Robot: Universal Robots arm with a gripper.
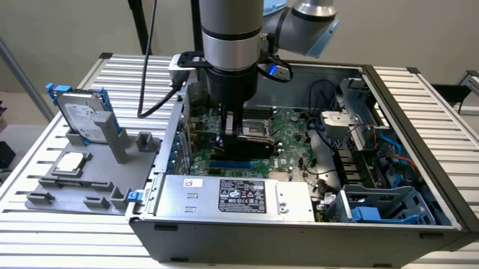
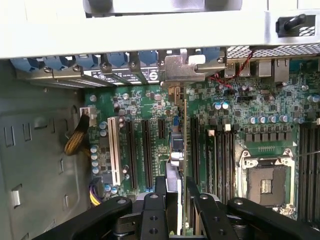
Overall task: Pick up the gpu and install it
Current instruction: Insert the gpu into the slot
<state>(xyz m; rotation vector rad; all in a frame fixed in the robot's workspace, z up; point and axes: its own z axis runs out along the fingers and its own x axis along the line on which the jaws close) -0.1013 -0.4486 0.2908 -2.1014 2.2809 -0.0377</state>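
Gripper (image 2: 176, 186) clenched on upright gpu (image 2: 184, 125) | over motherboard (image 2: 150, 100) inside open computer case (image 1: 224, 235) | slatted metal table (image 1: 427, 101) | beige wall (image 1: 67, 28)

The thin green circuit-board card with grey bracket (image 2: 184, 130) stands edge-on, faces hidden, its end nearest the black end effector (image 2: 176, 210) buried between the fingers (image 2: 154, 210).

The arm (image 1: 230, 39) is held upright, wrist pointed straight down; the gripper (image 2: 176, 189) is seemingly clamped, fingers (image 2: 152, 210) partly parted, on the gpu (image 2: 184, 125).
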